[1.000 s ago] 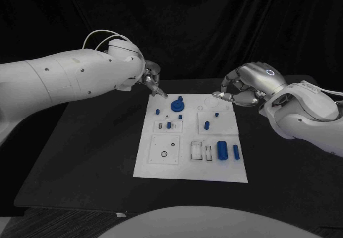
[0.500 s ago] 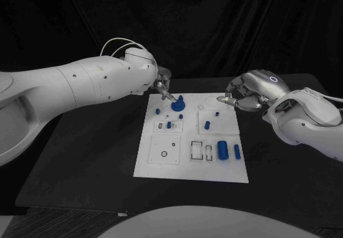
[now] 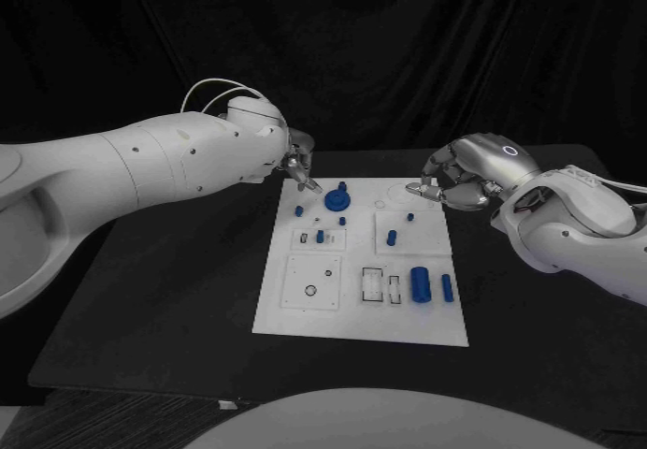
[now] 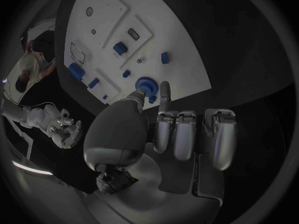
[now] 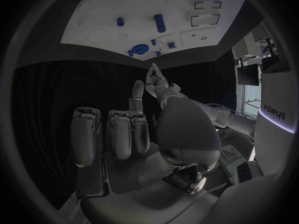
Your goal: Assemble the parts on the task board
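The white task board [image 3: 362,304] lies mid-table with several blue parts on it. A round blue part with a peg [image 3: 336,196] stands near its far left corner; it also appears in the left wrist view [image 4: 145,86] and the right wrist view [image 5: 141,49]. My left hand [image 3: 299,164] hovers just left of that part, most fingers curled, one finger and the thumb pointing at it, with nothing held. My right hand [image 3: 466,180] hangs over the board's far right corner with fingers curled in and nothing visible in them. A blue cylinder [image 3: 420,283] lies on the near right of the board.
Small blue pegs [image 3: 390,237] stand in the board's middle rows, and a slim blue part [image 3: 446,287] lies beside the cylinder. The black table [image 3: 162,309] extends on both sides of the board. My bulky left forearm [image 3: 135,178] spans the far left.
My left arm swung in to the right, bringing the hand close to the round blue part, then eased slightly back. My right hand dropped a little toward the board's far right corner.
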